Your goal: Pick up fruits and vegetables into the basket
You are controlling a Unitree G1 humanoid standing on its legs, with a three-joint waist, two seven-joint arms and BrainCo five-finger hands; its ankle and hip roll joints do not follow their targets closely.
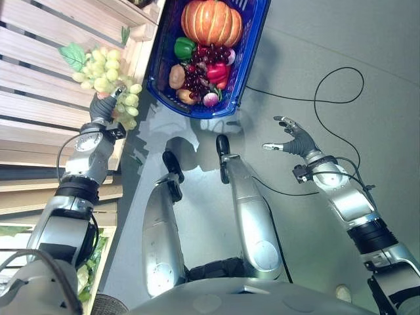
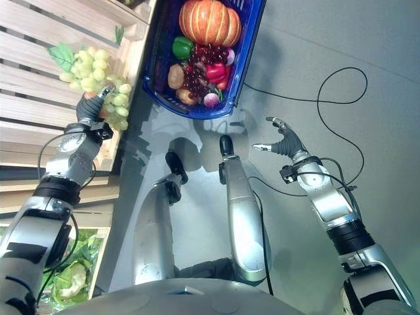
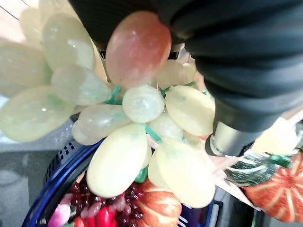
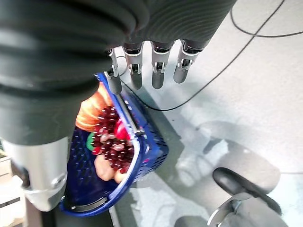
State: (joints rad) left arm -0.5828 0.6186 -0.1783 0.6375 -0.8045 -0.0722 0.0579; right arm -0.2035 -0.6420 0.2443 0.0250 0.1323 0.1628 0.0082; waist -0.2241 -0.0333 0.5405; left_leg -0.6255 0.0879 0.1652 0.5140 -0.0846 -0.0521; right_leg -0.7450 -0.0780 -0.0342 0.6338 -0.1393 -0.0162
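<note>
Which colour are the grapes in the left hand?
Pale green grapes, held by the left hand; best in the left eye view.

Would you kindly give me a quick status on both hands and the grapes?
Left hand shut on green grapes, over the wooden shelf beside the blue basket. Right hand open, empty, above the floor. Nothing blocking the basket.

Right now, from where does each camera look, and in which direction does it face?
Left eye view: on the head, facing down; left hand holds green grapes beside the blue basket.
Right eye view: same, slightly shifted; right hand open over floor.
Left wrist view: along the left hand, grapes close.
Right wrist view: along the right hand's fingers.
All views share the basket.
</note>
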